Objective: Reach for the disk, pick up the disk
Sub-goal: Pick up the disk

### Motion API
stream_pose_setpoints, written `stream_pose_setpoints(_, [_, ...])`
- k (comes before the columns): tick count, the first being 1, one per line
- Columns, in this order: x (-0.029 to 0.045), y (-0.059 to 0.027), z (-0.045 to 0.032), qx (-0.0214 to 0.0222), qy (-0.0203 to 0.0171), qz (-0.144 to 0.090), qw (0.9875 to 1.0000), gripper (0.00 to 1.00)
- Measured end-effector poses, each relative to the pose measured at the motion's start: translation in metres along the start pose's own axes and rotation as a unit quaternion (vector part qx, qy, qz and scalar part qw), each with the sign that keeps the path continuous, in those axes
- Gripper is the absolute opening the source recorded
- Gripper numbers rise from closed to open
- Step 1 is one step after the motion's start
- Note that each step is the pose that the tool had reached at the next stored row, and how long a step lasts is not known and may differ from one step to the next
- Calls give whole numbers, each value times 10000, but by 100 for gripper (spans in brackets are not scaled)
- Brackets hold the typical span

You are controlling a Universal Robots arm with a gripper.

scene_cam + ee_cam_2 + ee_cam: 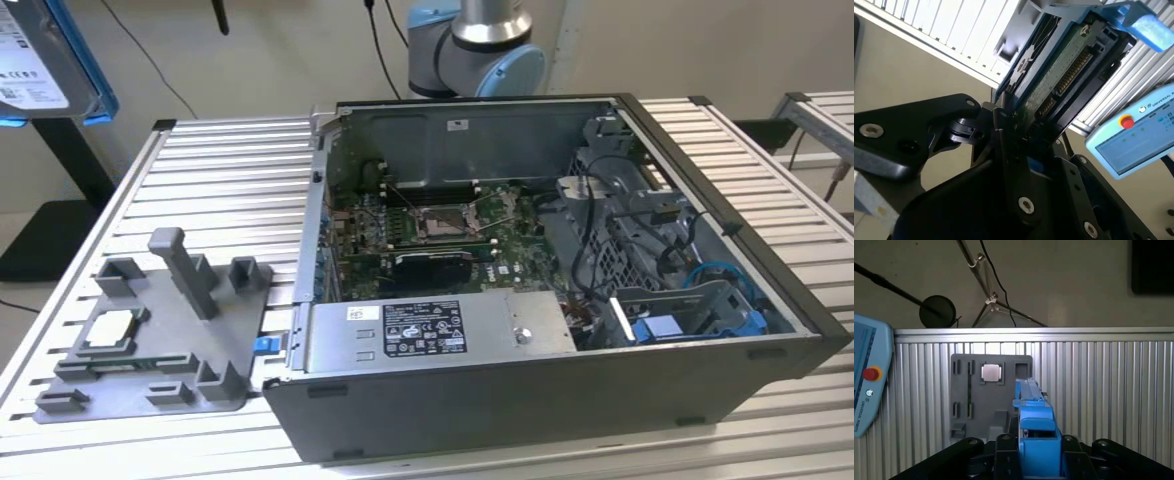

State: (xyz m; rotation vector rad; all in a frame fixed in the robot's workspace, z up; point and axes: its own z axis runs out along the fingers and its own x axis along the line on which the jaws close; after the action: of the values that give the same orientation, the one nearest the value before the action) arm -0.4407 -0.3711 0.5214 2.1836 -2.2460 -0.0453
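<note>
high over the slatted table, at the exterior view's far left, the disk hangs in the air, well apart from the open computer case. in the second wrist view the gripper is clamped on one end of the disk, jaws pressed to both faces. i judge reach and pick-up done. the hold is at one end only, so i reckon any further motion calls for slow travel and a firm clamp.

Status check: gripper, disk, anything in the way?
Gripper shut on the disk. Disk in the air over the table, above the grey holder. Open computer case stands apart from it.
</note>
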Motion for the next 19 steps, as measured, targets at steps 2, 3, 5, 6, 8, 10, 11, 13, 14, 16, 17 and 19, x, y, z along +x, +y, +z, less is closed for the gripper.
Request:
stream_pose_setpoints(2, [-1,-36,-1,0,0,0,10000,0])
stream_pose_setpoints(3, [-1,-56,-2,0,0,0,10000,0])
stream_pose_setpoints(5, [-3,-93,-2,0,0,0,10000,0])
stream_pose_setpoints(6, [-3,-110,-3,1,0,0,10000,0])
stream_pose_setpoints(8, [-4,-141,-3,0,0,0,10000,0])
stream_pose_setpoints(10, [-5,-177,-5,0,1,0,10000,0])
stream_pose_setpoints(11, [-5,-195,-5,0,0,0,10000,0])
stream_pose_setpoints(13, [-7,-241,-6,0,0,0,10000,0])
stream_pose_setpoints(14, [-8,-263,-7,0,0,0,10000,0])
stream_pose_setpoints(16, [-9,-315,-8,1,0,0,10000,0])
stream_pose_setpoints(17, [-10,-341,-9,0,0,0,10000,0])
stream_pose_setpoints(19, [-11,-396,-10,0,0,0,10000,0])
